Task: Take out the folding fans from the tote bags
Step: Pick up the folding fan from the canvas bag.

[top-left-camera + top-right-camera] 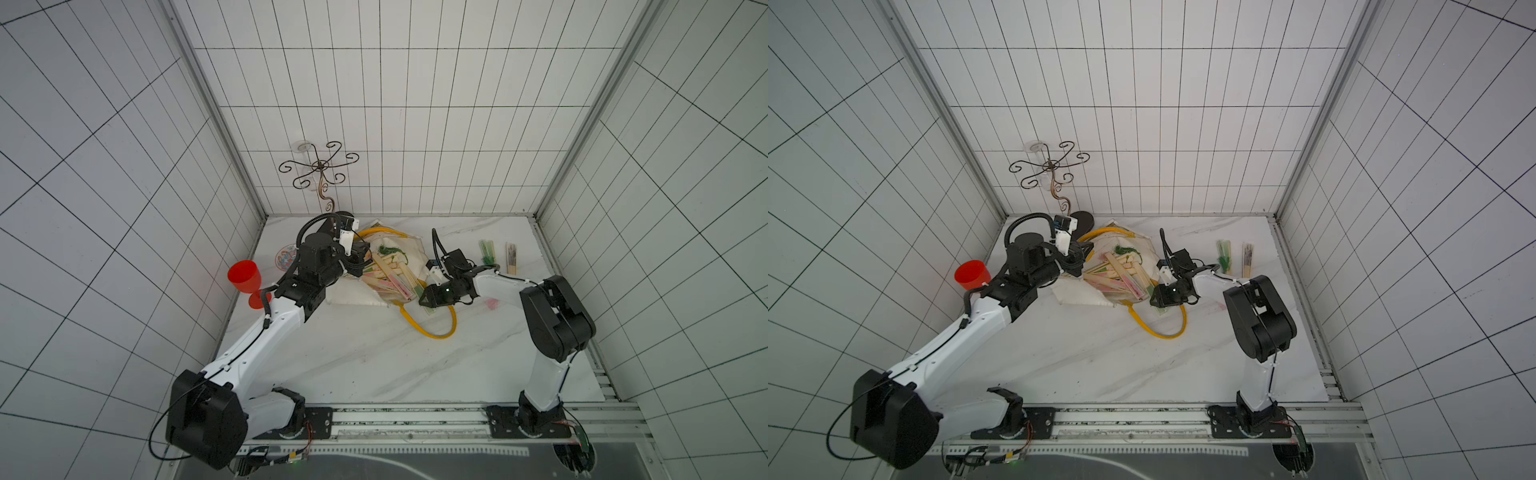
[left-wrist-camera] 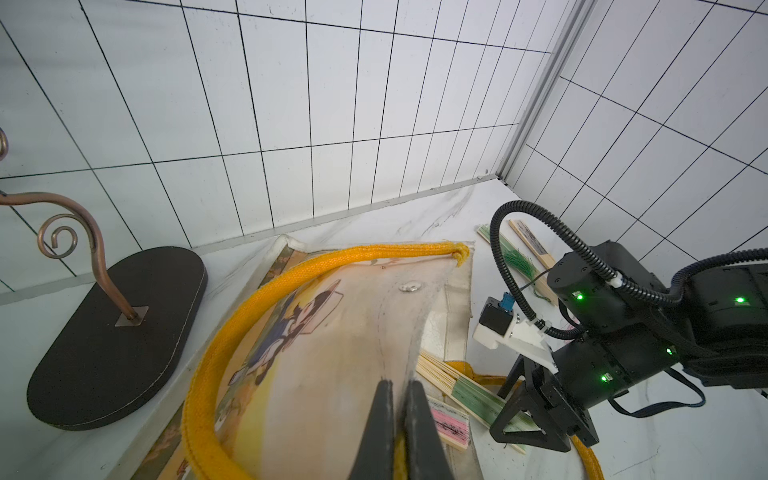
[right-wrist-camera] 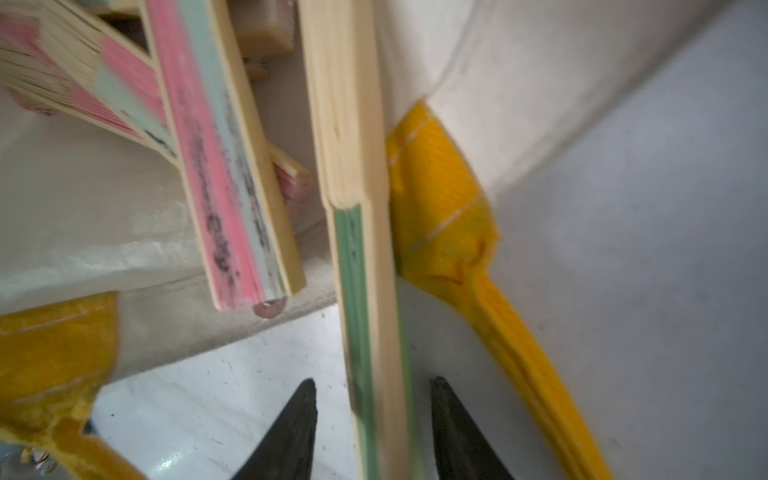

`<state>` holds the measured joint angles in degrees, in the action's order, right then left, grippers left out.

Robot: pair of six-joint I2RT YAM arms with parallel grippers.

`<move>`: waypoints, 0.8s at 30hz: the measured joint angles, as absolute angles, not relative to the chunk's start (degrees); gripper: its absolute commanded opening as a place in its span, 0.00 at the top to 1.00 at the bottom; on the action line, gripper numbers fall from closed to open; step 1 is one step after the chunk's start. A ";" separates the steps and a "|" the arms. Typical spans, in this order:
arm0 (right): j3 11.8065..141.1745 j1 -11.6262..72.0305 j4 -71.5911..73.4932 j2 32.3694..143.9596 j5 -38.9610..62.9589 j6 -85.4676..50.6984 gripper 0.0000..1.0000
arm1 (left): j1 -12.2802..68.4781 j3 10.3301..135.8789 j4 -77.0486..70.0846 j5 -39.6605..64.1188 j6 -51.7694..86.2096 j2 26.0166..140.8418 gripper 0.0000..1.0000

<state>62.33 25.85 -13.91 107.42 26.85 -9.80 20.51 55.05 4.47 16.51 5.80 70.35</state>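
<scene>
**Left hand [image 2: 398, 386] pinching the tote bag's upper cloth, right hand [image 3: 371, 380] astride a green fan at the bag's mouth.**

The cream tote bag [image 1: 353, 293] lies near the middle of the far edge of the marble bench [image 1: 374, 365], with its mouth turned toward the right edge. The left hand's fingers are pressed together on a fold of the upper cloth and hold it raised. A heap of closed folding fans [image 1: 392, 274] shows inside. The green fan [image 3: 370, 270] sticks out of the mouth between the right hand's parted fingers, and whether they press it cannot be told. A yellow handle [image 1: 436, 332] loops onto the bench. A green-papered fan [image 1: 487, 251] and a dark-printed fan [image 1: 511, 257] lie side by side near the far right corner. A red goblet [image 1: 245, 276] stands at the left edge.
</scene>
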 measured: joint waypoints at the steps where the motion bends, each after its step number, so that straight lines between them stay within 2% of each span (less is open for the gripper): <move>1: 62.33 25.85 -13.26 107.72 27.57 -9.78 0.58 | 20.51 55.05 4.47 16.51 5.80 70.35 1.00; 11: 62.39 25.80 -9.34 109.93 30.35 -9.93 0.80 | 20.51 55.11 4.47 16.49 5.82 70.35 1.00; 19: 62.39 25.80 -14.66 107.09 27.07 -11.14 1.00 | 20.51 55.18 4.47 16.47 6.04 70.35 1.00; 24: 62.39 25.80 -18.48 102.00 21.34 -11.97 1.00 | 20.51 55.18 4.47 16.32 6.04 70.35 1.00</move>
